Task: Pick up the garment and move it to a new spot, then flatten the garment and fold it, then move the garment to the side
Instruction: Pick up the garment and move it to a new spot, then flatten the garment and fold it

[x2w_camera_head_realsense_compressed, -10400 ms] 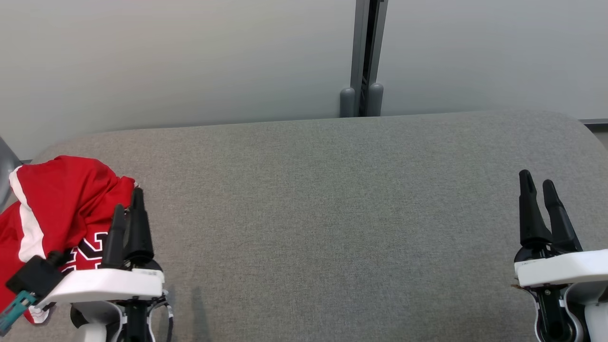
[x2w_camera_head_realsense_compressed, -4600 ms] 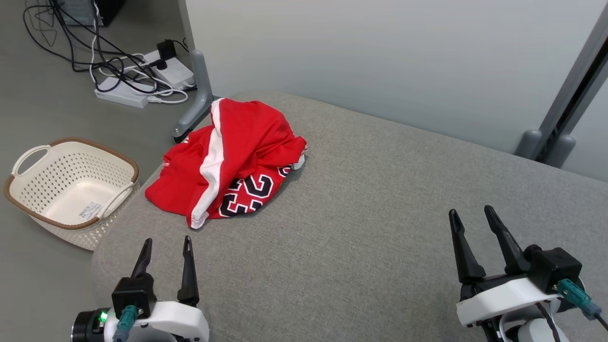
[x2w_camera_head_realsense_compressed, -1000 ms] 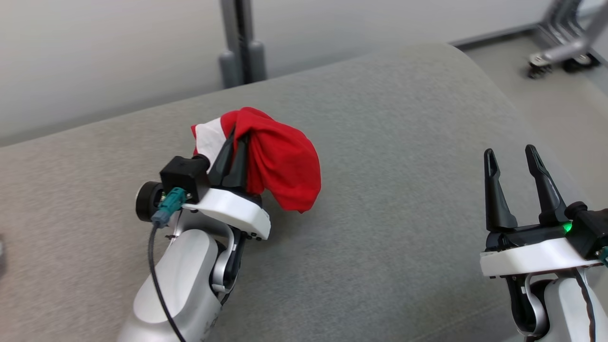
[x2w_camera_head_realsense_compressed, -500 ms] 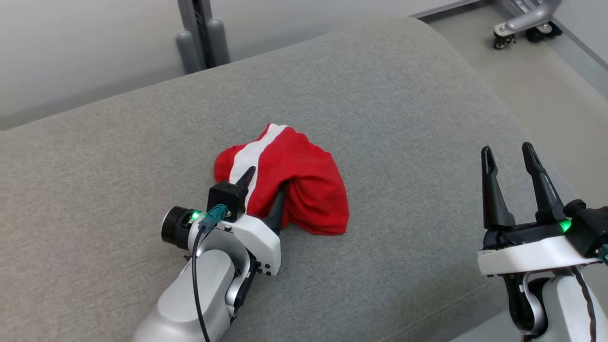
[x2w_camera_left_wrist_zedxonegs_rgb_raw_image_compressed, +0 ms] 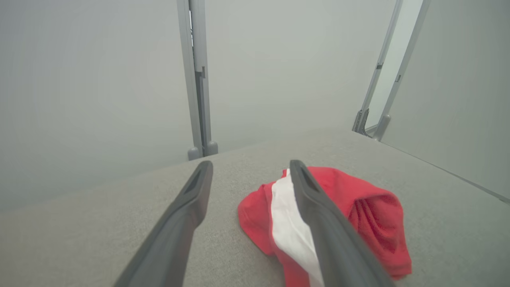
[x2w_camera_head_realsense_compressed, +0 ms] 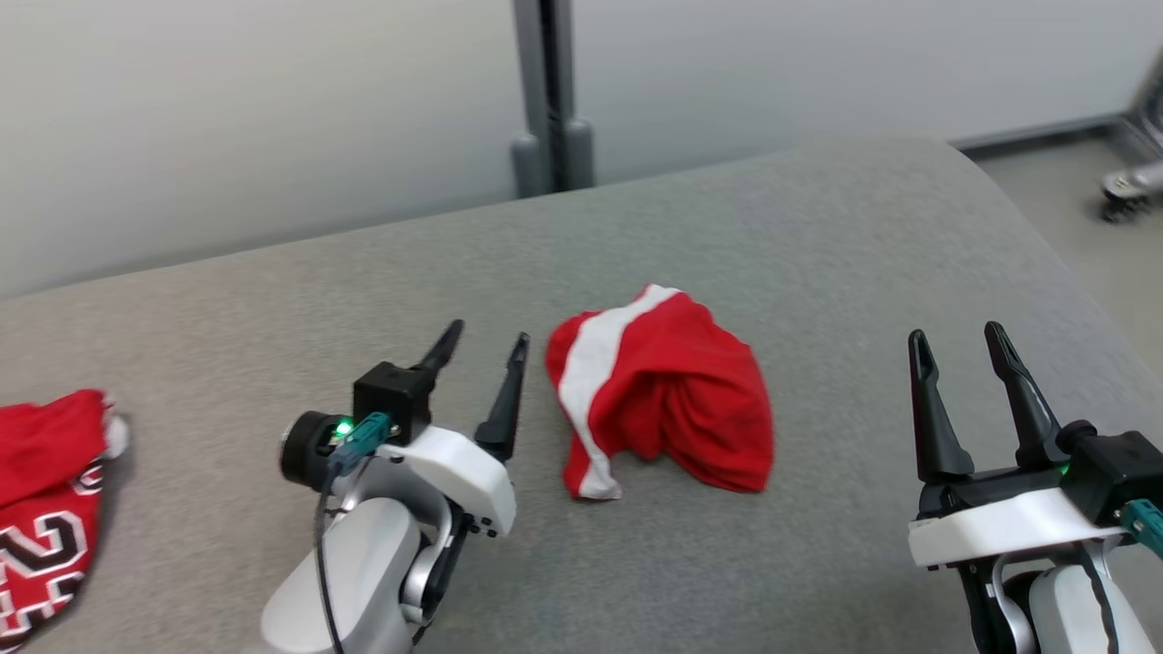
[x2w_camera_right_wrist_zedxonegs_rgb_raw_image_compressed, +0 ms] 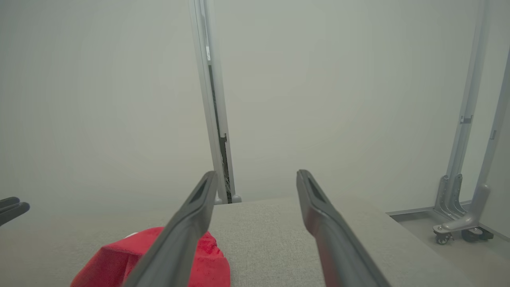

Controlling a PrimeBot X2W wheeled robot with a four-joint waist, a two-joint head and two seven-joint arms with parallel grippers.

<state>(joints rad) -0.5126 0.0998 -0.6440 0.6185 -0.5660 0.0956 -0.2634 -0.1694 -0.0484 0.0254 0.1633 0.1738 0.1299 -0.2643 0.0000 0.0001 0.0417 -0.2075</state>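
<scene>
The grey cushioned surface (x2w_camera_head_realsense_compressed: 845,227) lies bare between the crumpled red garment (x2w_camera_head_realsense_compressed: 677,400) and the right gripper (x2w_camera_head_realsense_compressed: 954,332) — free passage there. The left gripper (x2w_camera_head_realsense_compressed: 486,329), fingers spread, stands just beside the garment's left edge, not touching it. Behind, a wall (x2w_camera_head_realsense_compressed: 227,118) and a grey post (x2w_camera_head_realsense_compressed: 550,109) close the far side — a second red garment (x2w_camera_head_realsense_compressed: 45,481) occupies the surface's left edge.

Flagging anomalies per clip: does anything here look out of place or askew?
The red garment lies crumpled in a heap, not flat, beside the open left gripper. A second red numbered garment sits at the head view's left edge.
</scene>
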